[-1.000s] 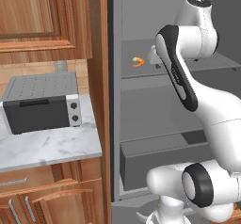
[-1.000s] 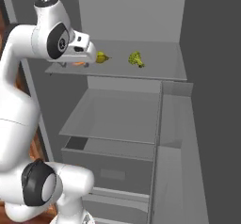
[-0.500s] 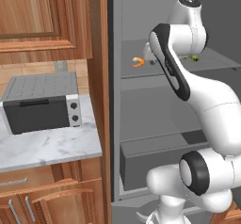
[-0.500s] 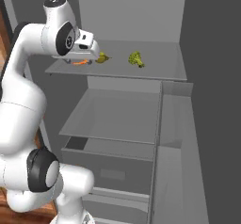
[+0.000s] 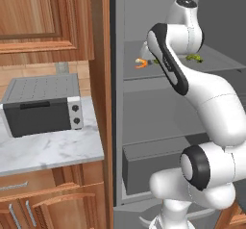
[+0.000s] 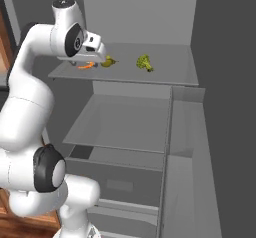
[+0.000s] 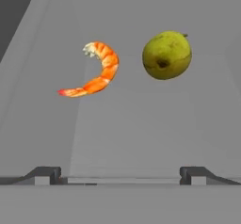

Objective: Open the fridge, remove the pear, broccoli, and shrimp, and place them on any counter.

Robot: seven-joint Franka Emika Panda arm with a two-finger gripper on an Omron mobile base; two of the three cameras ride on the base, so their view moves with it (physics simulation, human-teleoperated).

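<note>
shrimp [image 7: 94, 70] beside pear [image 7: 166, 55], broccoli [image 6: 144, 62] apart.

Fridge [image 6: 210, 57]: matte grey throughout, shelves included. Shrimp [image 7: 94, 70]: orange with darker bands, pale whitish head end, red tail tip. Pear [image 7: 167, 54]: olive-green with yellowish tinge, dark spot at centre. Broccoli [image 6: 144, 62]: yellowish-green floret, paler stalk. Desk [image 5: 48, 148]: white marble, grey veins. Cabinets [image 5: 45, 16]: brown wood. Toaster oven [image 5: 41, 105]: grey, dark door.
</note>
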